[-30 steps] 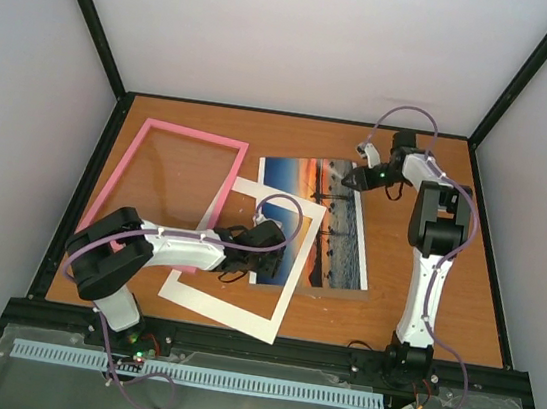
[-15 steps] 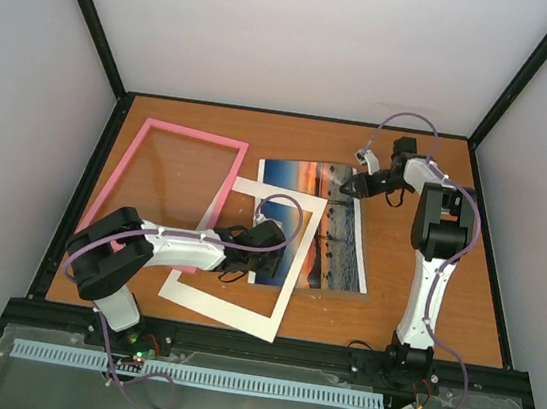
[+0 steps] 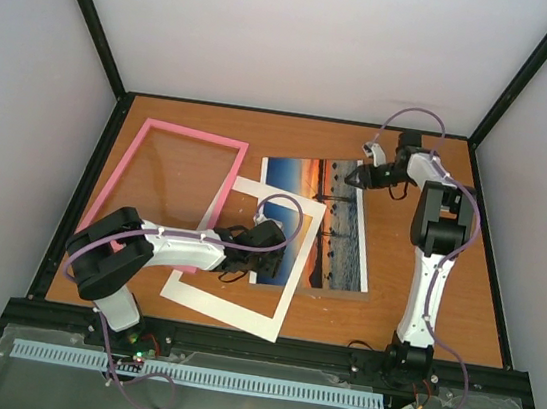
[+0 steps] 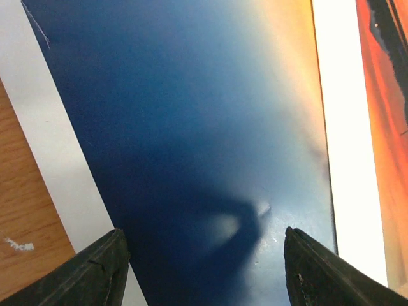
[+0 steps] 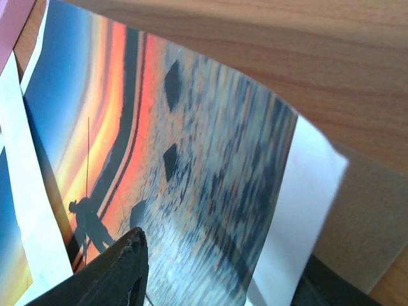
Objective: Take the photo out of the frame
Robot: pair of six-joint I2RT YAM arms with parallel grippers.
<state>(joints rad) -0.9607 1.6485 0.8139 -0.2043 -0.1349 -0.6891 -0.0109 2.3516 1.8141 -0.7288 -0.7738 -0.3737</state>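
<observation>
**Photo lies outside the frame**

Nearest, the left gripper (image 4: 203,233) hovers with jaws spread wide over the cream mat (image 3: 230,305), gripping nothing. The photo (image 3: 339,243) lies on the counter (image 3: 293,132), partly under that mat. Back left sits the pink frame (image 3: 197,134). At the photo's far corner, the right gripper (image 3: 356,177) has its jaws parted.

Pink frame (image 3: 194,133) near the table's (image 3: 474,291) far left corner, cream mat (image 3: 230,305) overlapping the photo (image 3: 337,243), right tool (image 3: 353,178) at its far edge.
</observation>
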